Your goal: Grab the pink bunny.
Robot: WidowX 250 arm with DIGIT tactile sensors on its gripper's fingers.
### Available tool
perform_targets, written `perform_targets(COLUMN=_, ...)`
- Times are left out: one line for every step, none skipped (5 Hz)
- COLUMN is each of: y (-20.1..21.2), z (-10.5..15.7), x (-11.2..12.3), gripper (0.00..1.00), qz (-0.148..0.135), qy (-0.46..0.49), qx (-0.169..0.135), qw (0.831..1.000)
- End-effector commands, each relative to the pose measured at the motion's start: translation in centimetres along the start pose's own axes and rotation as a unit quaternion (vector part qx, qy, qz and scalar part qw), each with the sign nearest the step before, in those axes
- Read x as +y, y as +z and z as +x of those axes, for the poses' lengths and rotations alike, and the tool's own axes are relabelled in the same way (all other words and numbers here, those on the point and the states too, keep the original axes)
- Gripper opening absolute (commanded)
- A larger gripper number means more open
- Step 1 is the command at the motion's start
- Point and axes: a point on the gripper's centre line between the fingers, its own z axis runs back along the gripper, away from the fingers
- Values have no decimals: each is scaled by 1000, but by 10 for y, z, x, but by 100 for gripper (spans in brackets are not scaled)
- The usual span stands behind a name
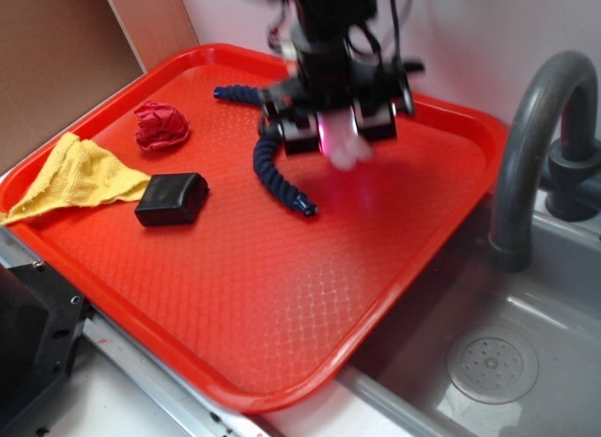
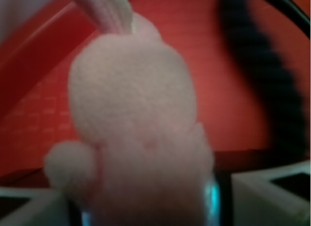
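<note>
- While raised above the red tray's [image 1: 282, 305] far side, the gripper [image 1: 340, 129] is closed around the pink bunny [image 1: 349, 151].
- Navy rope [image 1: 272, 169] lies just left; bunny fills the wrist view.

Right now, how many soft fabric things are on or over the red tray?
3: the red ball at back left, the yellow cloth over the left rim, the pink bunny in the gripper.

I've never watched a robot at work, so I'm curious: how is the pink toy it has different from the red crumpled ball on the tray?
The pink bunny is pale and fluffy; the red ball is deep red and wrinkly. The bunny sits between the fingers of the gripper, while the ball lies untouched on the red tray, off towards the yellow cloth. Both look small and soft.
</note>
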Motion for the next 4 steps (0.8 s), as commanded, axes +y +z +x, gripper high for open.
perform_targets(y=122, z=23, x=54, gripper=0, qz=-57, qy=-109, qx=57, qw=991)
perform_targets(y=170, z=30, x=80, gripper=0, qz=-71, qy=-202, qx=77, qw=974)
perform_targets(y=190, z=34, x=114, gripper=0, qz=-95, qy=-208, qx=73, qw=971)
perform_targets(y=184, z=34, x=112, gripper=0, qz=-62, qy=-193, qx=75, qw=976)
